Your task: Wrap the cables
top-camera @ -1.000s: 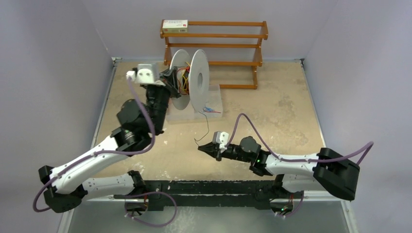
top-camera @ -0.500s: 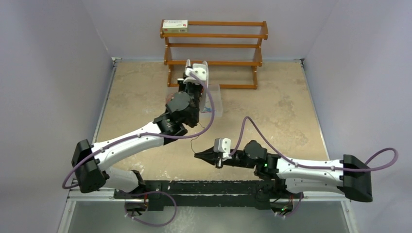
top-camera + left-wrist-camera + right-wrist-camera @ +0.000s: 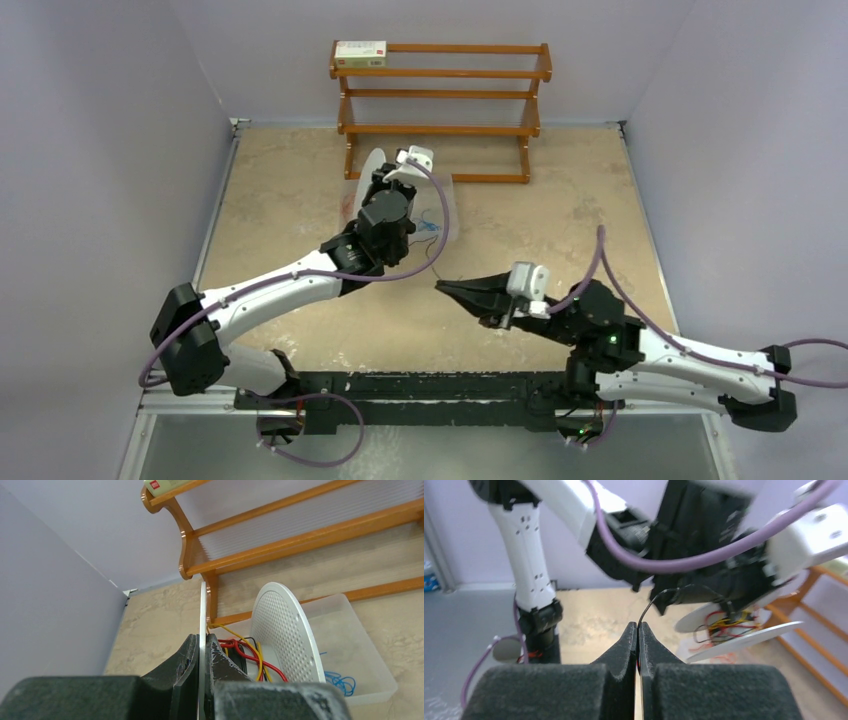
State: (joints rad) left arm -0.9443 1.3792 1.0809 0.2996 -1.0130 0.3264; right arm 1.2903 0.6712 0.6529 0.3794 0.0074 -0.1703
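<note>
Left pincer (image 3: 201, 652): clamped on the spool (image 3: 282, 625) flange.
Right pincer (image 3: 638, 630): pinching black cable (image 3: 649, 602).
Progress: coloured cables (image 3: 242, 647) seemingly wound (black one remains).

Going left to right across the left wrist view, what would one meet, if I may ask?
The left gripper, shut on the near flange → red and yellow cables → perforated far flange → blue wire in the clear tray.

Left tool (image 3: 378, 180) at spool (image 3: 366, 166), right tool (image 3: 440, 287) at black cable (image 3: 440, 268), wooden rack (image 3: 440, 75) behind.
</note>
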